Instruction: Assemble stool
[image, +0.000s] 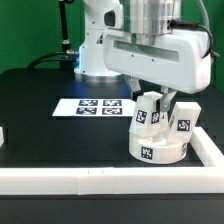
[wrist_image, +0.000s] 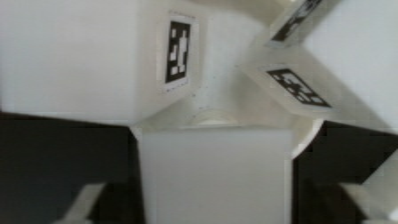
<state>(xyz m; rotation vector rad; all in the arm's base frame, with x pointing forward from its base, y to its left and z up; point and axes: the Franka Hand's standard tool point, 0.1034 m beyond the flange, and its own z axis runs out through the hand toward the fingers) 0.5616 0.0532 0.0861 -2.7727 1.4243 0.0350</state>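
White plastic seat disc (image: 158, 147) sits on the black table (image: 50, 130), near the white rail (image: 110, 176) and to the exterior view's right of the marker board (image: 93, 105). Tagged legs (image: 146, 112) stand on the disc. The gripper (image: 161, 97) hangs over them; its grip cannot be told.

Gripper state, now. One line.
Gripper: down over the legs standing on the seat; cannot be told whether it is open or closed on a leg.
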